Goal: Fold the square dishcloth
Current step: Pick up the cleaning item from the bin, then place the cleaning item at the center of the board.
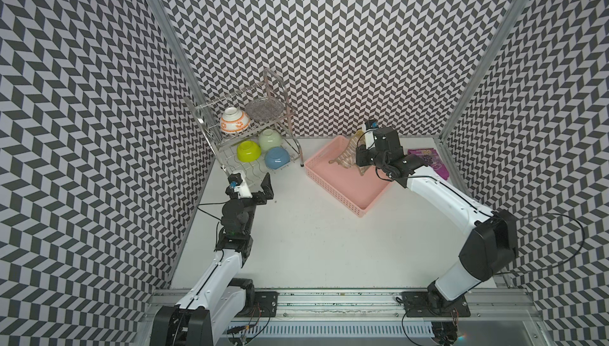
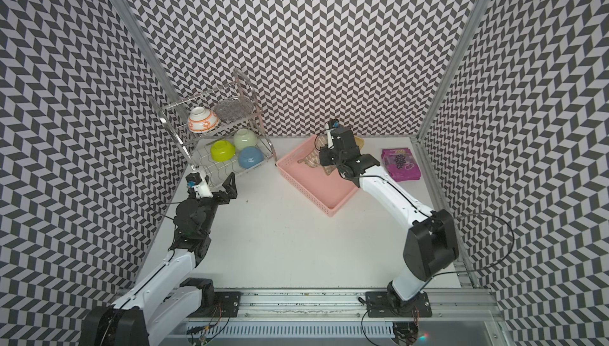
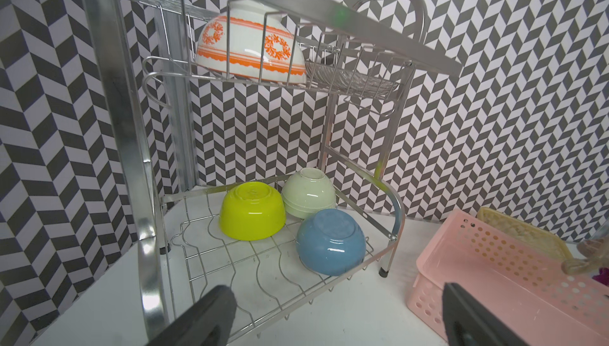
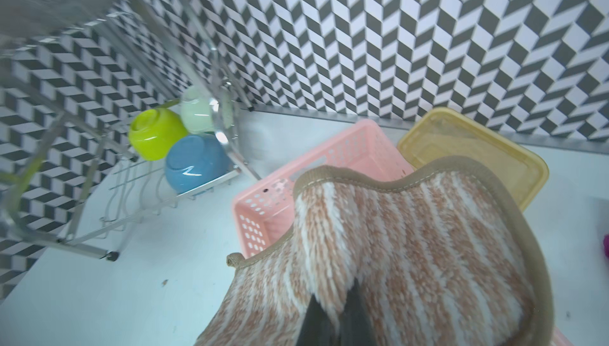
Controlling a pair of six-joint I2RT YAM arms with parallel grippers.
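The square dishcloth (image 4: 412,235) is pinched by the right gripper (image 4: 334,308) over the pink basket (image 4: 260,212); a drooping corner could be snagged on its rim, though clearance is unclear. The left gripper (image 1: 267,189) is spread.

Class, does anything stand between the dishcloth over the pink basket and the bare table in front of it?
Only the near wall of the pink basket. The dishcloth hangs from the shut right gripper above the basket; nothing else visible intervenes.

My right gripper (image 4: 334,308) holds the dishcloth (image 4: 412,245) over the basket (image 1: 329,186) — dish rack (image 1: 245,171) left of it, packet (image 1: 435,163) right, my left gripper (image 1: 267,187) before the rack.
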